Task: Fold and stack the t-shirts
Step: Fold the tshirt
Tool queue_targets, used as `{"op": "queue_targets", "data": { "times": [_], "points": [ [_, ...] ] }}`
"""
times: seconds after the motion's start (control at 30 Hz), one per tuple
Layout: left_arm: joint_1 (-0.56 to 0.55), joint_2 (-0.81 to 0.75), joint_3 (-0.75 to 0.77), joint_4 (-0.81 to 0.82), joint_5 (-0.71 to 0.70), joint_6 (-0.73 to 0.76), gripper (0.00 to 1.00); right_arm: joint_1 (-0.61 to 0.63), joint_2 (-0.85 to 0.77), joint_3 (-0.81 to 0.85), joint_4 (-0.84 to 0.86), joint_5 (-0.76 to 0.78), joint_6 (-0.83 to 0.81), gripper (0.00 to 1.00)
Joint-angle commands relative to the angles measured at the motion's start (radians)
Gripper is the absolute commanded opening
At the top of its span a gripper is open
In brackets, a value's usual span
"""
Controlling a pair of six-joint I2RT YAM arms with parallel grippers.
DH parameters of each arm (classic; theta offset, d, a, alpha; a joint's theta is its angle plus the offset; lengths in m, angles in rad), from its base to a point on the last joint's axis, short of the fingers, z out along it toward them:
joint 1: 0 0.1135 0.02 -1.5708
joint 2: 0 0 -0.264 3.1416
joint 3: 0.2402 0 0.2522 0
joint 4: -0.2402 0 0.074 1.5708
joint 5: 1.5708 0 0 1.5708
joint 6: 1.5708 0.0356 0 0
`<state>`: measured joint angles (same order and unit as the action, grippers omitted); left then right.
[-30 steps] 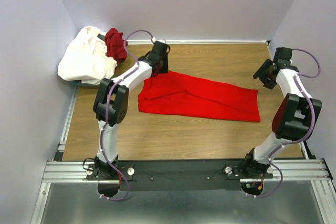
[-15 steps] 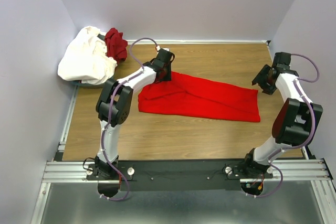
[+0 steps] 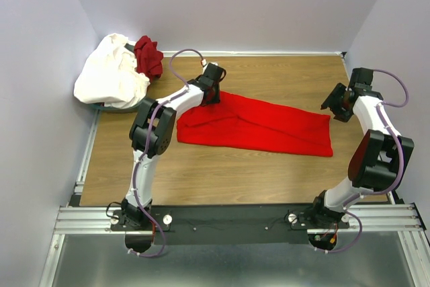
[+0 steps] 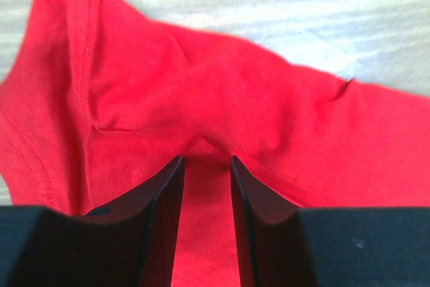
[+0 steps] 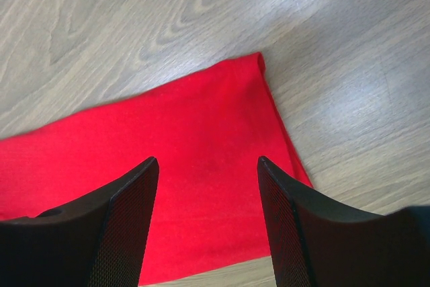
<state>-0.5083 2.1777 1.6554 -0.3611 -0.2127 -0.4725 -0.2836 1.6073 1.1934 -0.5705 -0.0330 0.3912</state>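
On the worktop (image 3: 235, 173), mid-field, the bright red t-shirt (image 3: 262, 126) lies as a long band running L to R, not yet a neat fold. The white t-shirt (image 3: 111, 75) and the maroon t-shirt (image 3: 148, 55) sit crumpled together at the far-left corner, touching each other and well apart from the red one.

The left end effector (image 4: 205, 159) is down on the red shirt's left end. Its jaws are only part spread, w/ a narrow gap astride a small raised ridge of cloth, and no firm pinch shows yet. The right end effector (image 5: 206, 162) hovers over the shirt's right end near its far corner, spread wide and holding nothing.

Risks, as I judge them:
- L side may catch just the top layer. The ridge looks thin, so a lift could peel one ply and skew the fold.
- If L pulls while R has no hold, the whole band prob. slides, since the wood-grain top looks smooth.
- R may miss the corner & push the cloth into a wrinkle.

Material: soft, limp knit w/ a matte face. Twin-stitched hem curves along the left edge. The right end is flat w/ a near-square corner.
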Motion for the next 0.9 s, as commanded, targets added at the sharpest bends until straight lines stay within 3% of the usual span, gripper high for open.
{"op": "queue_targets", "data": {
  "times": [0.0, 0.7, 0.87],
  "points": [
    [-0.001, 0.025, 0.041, -0.006, -0.042, -0.008, 0.41, -0.006, -0.029, -0.011, -0.009, -0.028, -0.014, 0.68],
    [0.011, 0.053, 0.052, -0.024, -0.056, -0.025, 0.41, -0.006, 0.005, -0.003, -0.011, -0.035, -0.020, 0.68],
    [0.011, 0.057, 0.055, -0.024, -0.048, -0.015, 0.17, -0.006, 0.011, 0.002, -0.012, -0.033, -0.020, 0.68]
  ]
}}
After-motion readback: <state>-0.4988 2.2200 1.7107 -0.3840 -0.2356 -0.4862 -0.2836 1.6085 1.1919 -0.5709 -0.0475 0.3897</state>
